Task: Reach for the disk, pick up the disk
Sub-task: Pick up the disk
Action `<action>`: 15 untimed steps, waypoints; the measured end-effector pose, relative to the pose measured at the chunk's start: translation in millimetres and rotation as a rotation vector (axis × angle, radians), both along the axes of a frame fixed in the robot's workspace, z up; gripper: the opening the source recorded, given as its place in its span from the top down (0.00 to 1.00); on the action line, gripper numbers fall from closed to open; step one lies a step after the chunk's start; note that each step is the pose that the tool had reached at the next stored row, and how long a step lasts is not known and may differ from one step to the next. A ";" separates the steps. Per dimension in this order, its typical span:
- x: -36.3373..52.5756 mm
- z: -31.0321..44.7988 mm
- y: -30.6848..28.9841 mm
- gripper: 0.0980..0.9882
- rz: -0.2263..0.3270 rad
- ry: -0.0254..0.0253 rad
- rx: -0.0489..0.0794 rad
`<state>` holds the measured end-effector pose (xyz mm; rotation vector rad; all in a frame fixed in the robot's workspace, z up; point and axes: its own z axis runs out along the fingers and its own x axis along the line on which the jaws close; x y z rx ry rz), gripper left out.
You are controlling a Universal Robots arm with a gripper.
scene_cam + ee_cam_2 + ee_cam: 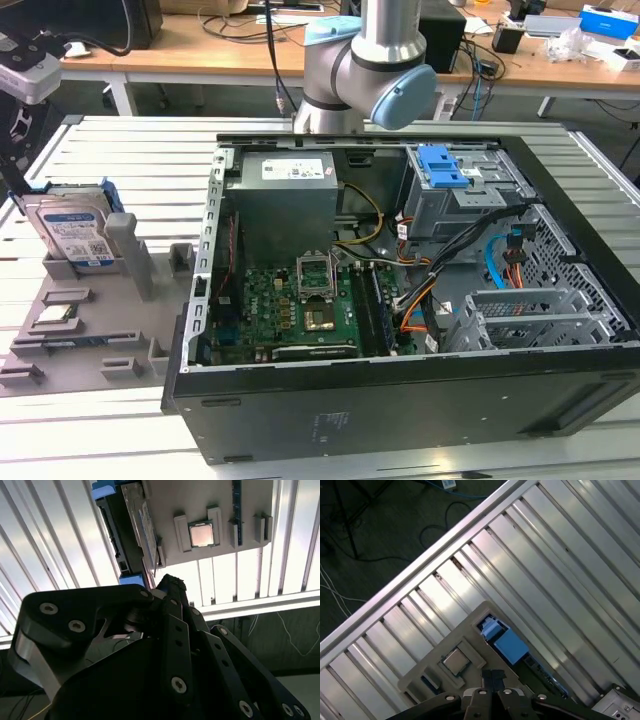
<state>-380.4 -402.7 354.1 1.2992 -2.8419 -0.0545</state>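
Note:
The disk (70,228) stands on edge in a slot of the grey holder (110,335), at the exterior view's left. It is silver with a white-and-blue label and blue side rails. The arm's wrist end (28,72) hangs above and just left of it. In the second wrist view the disk (131,525) is seen edge-on, a short way beyond my gripper (172,582). In the first wrist view its blue rail (512,645) lies just past my gripper (493,677). The fingers are shut together and hold nothing.
An open computer case (350,420) fills the middle and right of the slatted metal table (130,150). A blue latch (440,165) sits inside it. A small silver chip (202,534) rests in the holder near the disk. The table edge (420,555) and floor cables lie beyond.

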 end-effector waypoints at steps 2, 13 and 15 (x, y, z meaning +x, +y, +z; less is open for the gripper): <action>0.0 0.0 0.0 0.99 0.026 -0.0001 0.000; 0.0 0.0 0.0 0.99 0.114 0.0000 0.000; 0.0 0.0 0.0 0.99 0.129 0.0000 0.000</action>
